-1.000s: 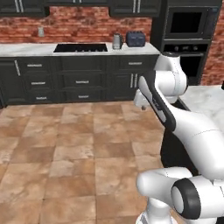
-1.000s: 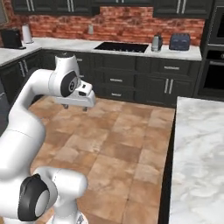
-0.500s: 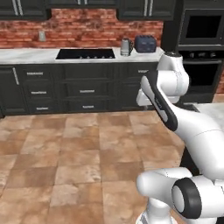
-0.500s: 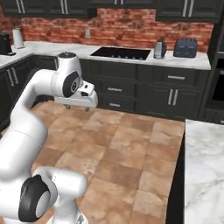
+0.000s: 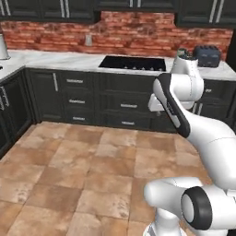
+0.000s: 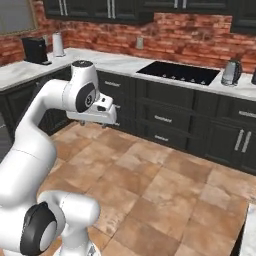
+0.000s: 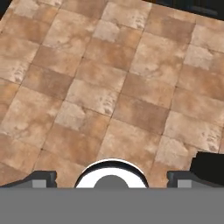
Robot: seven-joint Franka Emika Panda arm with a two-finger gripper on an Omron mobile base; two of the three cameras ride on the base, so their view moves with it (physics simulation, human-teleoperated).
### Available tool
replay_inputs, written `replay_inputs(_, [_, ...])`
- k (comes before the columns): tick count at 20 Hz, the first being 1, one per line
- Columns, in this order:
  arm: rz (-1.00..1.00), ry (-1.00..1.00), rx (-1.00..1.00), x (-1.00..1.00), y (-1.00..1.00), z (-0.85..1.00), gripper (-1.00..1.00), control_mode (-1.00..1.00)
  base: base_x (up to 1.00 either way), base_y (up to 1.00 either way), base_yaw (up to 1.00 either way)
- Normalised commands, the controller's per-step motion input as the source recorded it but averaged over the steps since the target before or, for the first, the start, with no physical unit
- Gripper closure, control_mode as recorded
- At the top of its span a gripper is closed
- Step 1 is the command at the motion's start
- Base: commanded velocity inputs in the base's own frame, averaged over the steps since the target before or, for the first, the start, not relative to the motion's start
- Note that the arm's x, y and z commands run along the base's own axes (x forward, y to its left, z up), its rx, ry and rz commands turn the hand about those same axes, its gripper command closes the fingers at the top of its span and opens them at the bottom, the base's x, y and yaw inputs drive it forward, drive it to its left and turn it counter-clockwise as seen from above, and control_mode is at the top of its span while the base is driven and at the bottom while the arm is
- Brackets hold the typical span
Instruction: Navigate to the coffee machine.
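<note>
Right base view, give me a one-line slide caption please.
White arm folded over the tile floor, coffee machine far off on the left counter, cooktop and kettle along the brick back wall.

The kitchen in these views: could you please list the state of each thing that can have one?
coffee machine: upright on the far left counter, away from the arm.
kettle: upright on the counter right of the cooktop.
cooktop: bare, nothing on it.
drawers: all shut.
toaster: standing on the counter by the wall.
pincer: open, holding nothing, over the floor tiles.
</note>
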Motion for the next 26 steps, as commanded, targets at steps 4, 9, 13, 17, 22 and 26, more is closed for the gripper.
replay_inputs(4, [0.00,0.00,0.00,0.00,0.00,0.00,-1.00,1.00,1.00,0.00,0.59])
replay_inputs(9, [0.00,0.00,0.00,0.00,0.00,0.00,-1.00,1.00,1.00,0.00,0.57])
replay_inputs(13, [0.00,0.00,0.00,0.00,0.00,0.00,-1.00,1.00,1.00,-0.01,0.54])
replay_inputs(17, [0.00,0.00,0.00,0.00,0.00,0.00,-1.00,1.00,1.00,-0.15,0.51])
replay_inputs(22, [0.00,0.00,0.00,0.00,0.00,0.00,-1.00,1.00,1.00,-0.41,0.45])
replay_inputs(26, [0.00,0.00,0.00,0.00,0.00,0.00,-1.00,1.00,1.00,-0.64,0.40])
